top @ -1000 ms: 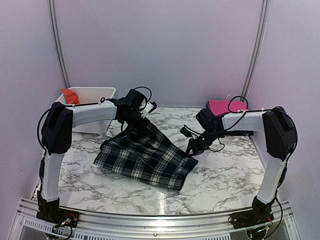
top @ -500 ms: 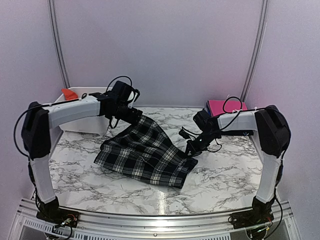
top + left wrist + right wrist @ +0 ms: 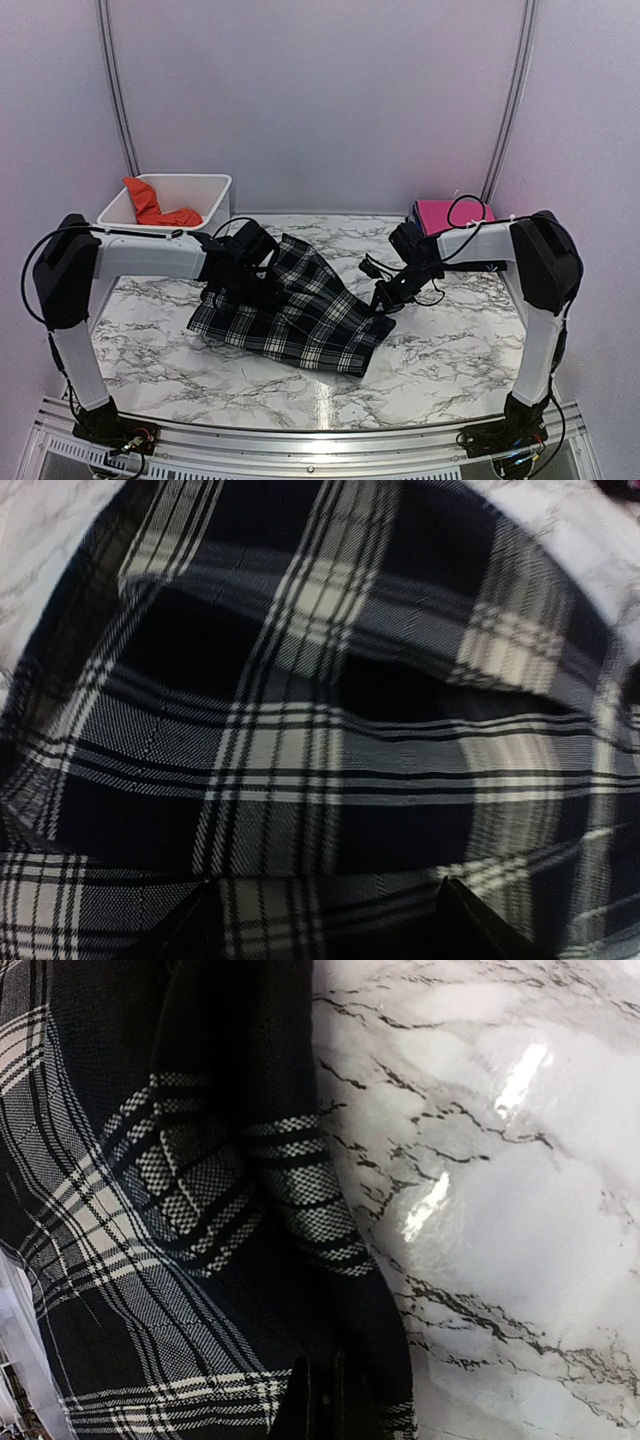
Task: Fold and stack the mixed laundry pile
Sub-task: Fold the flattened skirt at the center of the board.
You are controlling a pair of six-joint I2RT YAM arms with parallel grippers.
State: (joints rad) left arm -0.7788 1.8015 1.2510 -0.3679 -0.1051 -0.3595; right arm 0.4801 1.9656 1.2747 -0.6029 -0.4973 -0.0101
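The black-and-white plaid shirt (image 3: 300, 315) lies rumpled on the marble table (image 3: 450, 350). My left gripper (image 3: 262, 285) hangs low over the shirt's left half. In the left wrist view the left gripper (image 3: 325, 925) is open, its fingertips (image 3: 190, 930) wide apart, with plaid cloth (image 3: 320, 730) beneath and nothing gripped. My right gripper (image 3: 385, 300) sits at the shirt's right corner. In the right wrist view the right gripper (image 3: 330, 1405) is shut on the shirt's dark edge (image 3: 200, 1210). The orange t-shirt (image 3: 150, 207) lies in the white bin (image 3: 215, 190) at the back left.
A folded pink garment (image 3: 450, 212) rests at the back right, behind the right arm. Bare marble (image 3: 500, 1160) shows to the right of the shirt and along the near edge. Cables loop near the right wrist (image 3: 430, 290).
My left gripper opened and let go of the shirt's raised back edge, then came down and nearer over the shirt's left half. The cloth dropped flatter. The right gripper stayed put.
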